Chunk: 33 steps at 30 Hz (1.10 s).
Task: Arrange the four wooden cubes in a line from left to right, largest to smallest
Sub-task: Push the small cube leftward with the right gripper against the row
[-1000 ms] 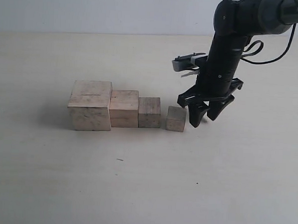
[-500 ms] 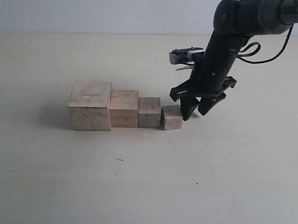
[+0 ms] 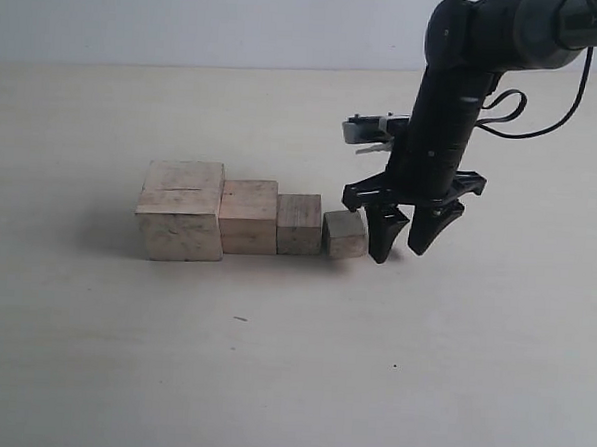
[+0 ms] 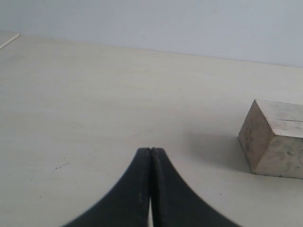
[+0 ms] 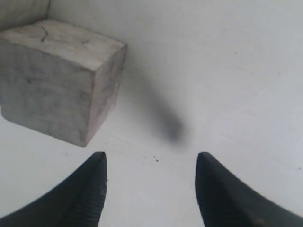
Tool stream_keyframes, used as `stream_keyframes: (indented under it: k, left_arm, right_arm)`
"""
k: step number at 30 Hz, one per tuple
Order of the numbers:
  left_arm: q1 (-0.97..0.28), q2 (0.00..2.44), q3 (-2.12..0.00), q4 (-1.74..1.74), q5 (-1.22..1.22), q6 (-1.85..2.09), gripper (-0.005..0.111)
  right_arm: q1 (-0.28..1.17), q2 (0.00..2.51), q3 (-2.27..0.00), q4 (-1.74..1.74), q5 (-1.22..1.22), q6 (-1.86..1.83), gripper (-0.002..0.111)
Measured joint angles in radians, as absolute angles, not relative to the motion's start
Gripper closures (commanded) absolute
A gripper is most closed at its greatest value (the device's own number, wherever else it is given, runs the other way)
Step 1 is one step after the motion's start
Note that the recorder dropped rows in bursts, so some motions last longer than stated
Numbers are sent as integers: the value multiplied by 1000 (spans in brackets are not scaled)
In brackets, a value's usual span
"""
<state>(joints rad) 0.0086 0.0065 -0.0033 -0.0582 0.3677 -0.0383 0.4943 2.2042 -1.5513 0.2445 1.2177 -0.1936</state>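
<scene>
1. Four wooden cubes stand in a row on the table (image 3: pixel 271 362). The largest cube (image 3: pixel 181 209) is at the left, then the second cube (image 3: pixel 249 216) and the third cube (image 3: pixel 299 224), all side by side.
2. The left tool (image 4: pixel 150 189) appears only in its own wrist view. Its fingers are pressed together on nothing, well above bare table, with the largest cube near.
3. The smallest cube (image 3: pixel 345 234) closes the row at the right. A second ago a clear gap parted it from the third cube. It now sits just beside that cube, turned slightly askew. The order therefore looks complete, and only squaring up may remain.
4. The right tool (image 3: pixel 399 251) hangs just beside the smallest cube's right face, its fingers apart and empty. Whether one finger touches the cube cannot be told.
5. The right arm (image 3: pixel 455 102) descends steeply from the upper right, with the tool pointing down at the table.
</scene>
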Motion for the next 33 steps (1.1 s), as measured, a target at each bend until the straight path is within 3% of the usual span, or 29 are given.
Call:
stream_keyframes:
  k: [21, 33]
  left_arm:
    - [9, 6, -3, -58, 368, -38, 107]
    - [9, 6, -3, -58, 368, -38, 107]
  right_arm:
    - [552, 2204, -1551, 252, 1105, -134, 54]
    - [552, 2204, -1551, 252, 1206, -131, 54]
